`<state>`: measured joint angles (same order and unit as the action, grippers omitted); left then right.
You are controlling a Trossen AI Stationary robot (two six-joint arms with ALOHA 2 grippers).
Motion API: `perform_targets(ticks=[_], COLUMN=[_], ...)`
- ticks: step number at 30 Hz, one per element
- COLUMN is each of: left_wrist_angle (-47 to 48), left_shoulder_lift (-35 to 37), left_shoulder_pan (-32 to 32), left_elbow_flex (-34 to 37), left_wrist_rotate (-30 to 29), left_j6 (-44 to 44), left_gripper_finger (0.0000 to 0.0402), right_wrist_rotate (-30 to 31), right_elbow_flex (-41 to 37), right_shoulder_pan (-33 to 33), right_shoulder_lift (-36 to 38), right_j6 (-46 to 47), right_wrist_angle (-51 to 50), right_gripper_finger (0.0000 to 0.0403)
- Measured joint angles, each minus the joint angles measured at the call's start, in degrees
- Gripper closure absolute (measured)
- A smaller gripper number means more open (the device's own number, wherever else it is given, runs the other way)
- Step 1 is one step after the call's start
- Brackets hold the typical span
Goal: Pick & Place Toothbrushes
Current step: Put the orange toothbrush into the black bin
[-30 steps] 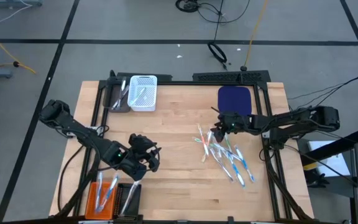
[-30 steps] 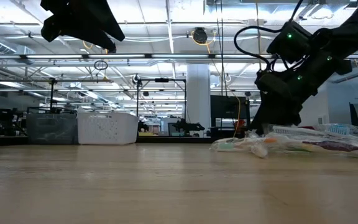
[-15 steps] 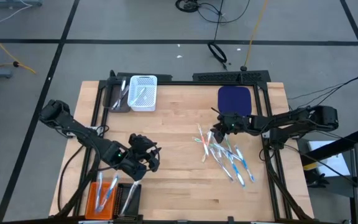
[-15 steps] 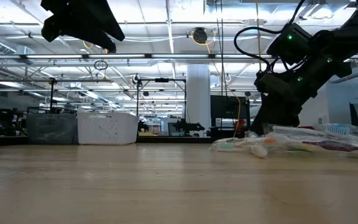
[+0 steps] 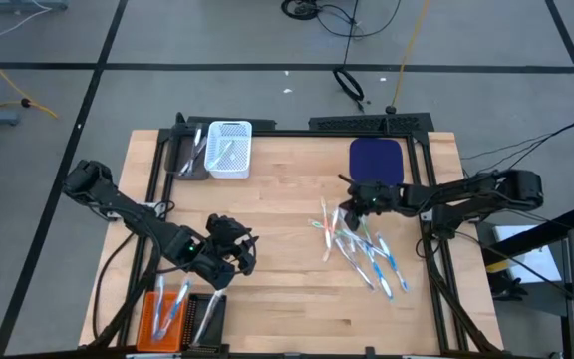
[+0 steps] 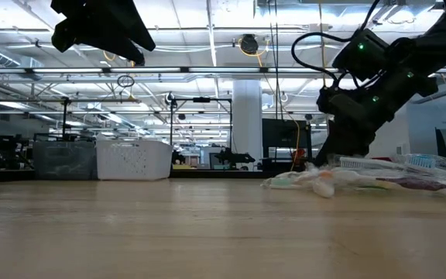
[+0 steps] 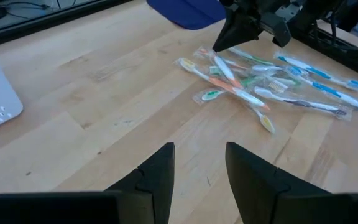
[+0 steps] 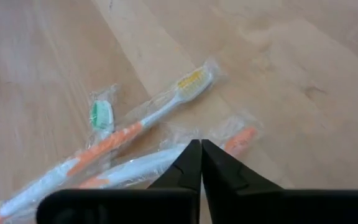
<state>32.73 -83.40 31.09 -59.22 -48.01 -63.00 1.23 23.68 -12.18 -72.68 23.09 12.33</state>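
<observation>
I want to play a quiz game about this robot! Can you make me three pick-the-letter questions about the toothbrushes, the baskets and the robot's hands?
1. Where is the pile of toothbrushes?
A. on the bare table by the right hand
B. inside the white basket
C. on the floor

2. What colour is the basket at the table's near left corner?
A. purple
B. orange
C. yellow

3. How are the right hand's fingers?
A. wide apart
B. closed together on a wrapped toothbrush
C. hidden from every camera

Answers:
1. A: the high view shows the pile loose on the wood, just under the right hand.
2. B: the orange basket sits below the left hand, which waits open above the table.
3. B: the right wrist view shows both fingers meeting on a clear-wrapped toothbrush.
</observation>
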Motion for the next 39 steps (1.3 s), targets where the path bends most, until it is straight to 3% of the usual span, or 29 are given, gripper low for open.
perform_targets(ticks=[8, 17, 31, 39], left_wrist_angle=[0.0, -1.2, -21.9, -34.3], left_shoulder_lift=[0.0, 0.0, -1.6, -8.0], left_shoulder_pan=[0.0, 0.0, -1.1, -6.2], left_elbow_flex=[0.0, 0.0, 0.0, 0.1], left_wrist_rotate=[0.0, 0.0, 3.6, 11.3], left_j6=[0.1, 0.0, 16.4, 23.4], left_gripper_finger=[0.0259, 0.0259, 0.0259, 0.0259], right_wrist_rotate=[0.9, 9.0, 11.2, 13.9], right_elbow_flex=[1.6, 2.1, 2.1, 2.2], right_shoulder_pan=[2.3, 12.1, 25.4, 29.2], right_shoulder_lift=[6.2, 16.0, 17.5, 17.5], right_j6=[-2.1, -6.9, -16.6, -19.6], right_wrist_angle=[1.2, 5.5, 25.0, 28.0], right_gripper_finger=[0.0402, 0.0403, 0.0403, 0.0403])
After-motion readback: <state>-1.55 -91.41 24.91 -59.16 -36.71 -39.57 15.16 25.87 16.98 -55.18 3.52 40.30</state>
